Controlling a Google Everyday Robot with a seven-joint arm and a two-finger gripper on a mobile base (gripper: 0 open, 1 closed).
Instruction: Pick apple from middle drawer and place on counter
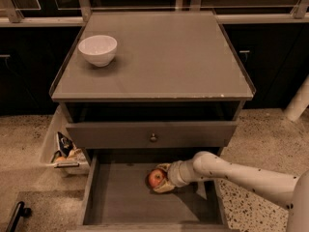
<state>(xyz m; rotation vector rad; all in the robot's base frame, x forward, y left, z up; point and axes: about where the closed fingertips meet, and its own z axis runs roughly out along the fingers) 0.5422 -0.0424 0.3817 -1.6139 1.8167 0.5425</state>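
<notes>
Low in the frame, right of centre, the gripper sits inside the middle drawer, its white arm reaching in from the right edge. Its two tan fingers clasp the apple, one above and one below it. The apple is toward the back of the drawer's grey floor. Above, the drawer front with a knob is slightly open. On the counter in the upper half, a white bowl stands at upper left.
</notes>
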